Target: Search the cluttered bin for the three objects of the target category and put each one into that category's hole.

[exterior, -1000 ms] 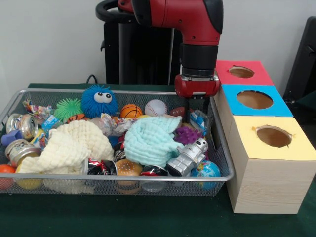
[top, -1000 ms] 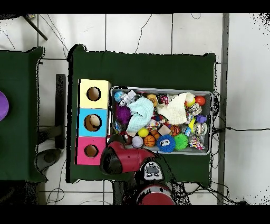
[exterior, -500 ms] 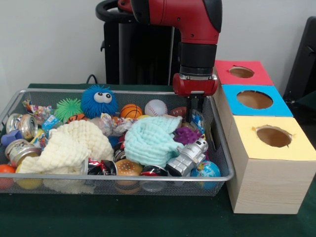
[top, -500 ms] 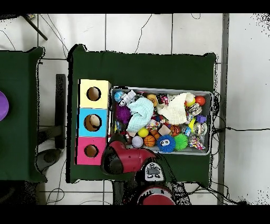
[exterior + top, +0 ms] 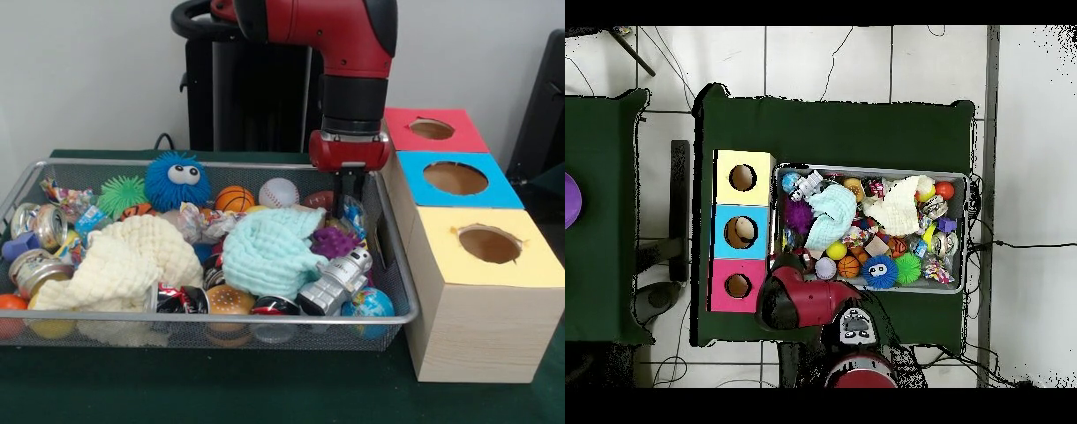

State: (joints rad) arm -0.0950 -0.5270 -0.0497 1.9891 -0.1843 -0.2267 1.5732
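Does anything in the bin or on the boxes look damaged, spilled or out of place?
Nothing has spilled outside the wire bin. One oddity: the hole in the yellow box has a ragged, torn edge, while the holes in the blue box and red box look cleanly cut.

No legible text, labels or numbers.

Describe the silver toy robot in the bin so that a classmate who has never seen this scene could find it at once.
Start at the wire mesh bin and go to its front corner nearest the yellow-topped box. There, between the mint-green cloth and the globe ball, lies the silver toy robot. It is the only shiny, human-shaped figure among soft balls and cloths.
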